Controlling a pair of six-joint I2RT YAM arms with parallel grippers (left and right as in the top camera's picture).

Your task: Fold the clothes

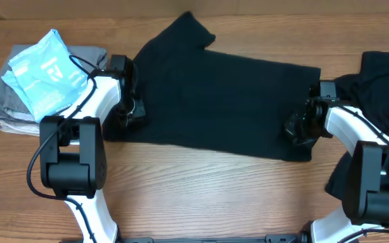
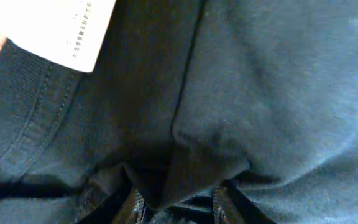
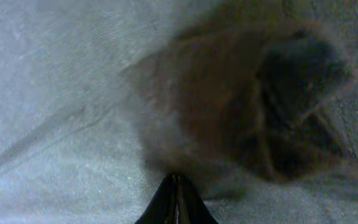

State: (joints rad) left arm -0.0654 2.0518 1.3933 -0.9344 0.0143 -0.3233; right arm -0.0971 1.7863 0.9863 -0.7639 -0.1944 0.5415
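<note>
Behind our left gripper (image 1: 130, 111) sits a folded stack (image 1: 5, 111) with a blue plastic packet (image 1: 46, 71) on top. That gripper is over the neck end of the T-shirt (image 1: 221, 101), its fingers (image 2: 135, 208) part open, with the white label (image 2: 55, 28) just ahead of them to the left. The T-shirt lies spread on the table (image 1: 215, 196) between our two grippers. Our right gripper (image 3: 176, 199) rests on its far end, tips pressed together; we cannot tell whether cloth is caught between them. To the right of it lies a second black shirt (image 1: 383, 81), crumpled.
</note>
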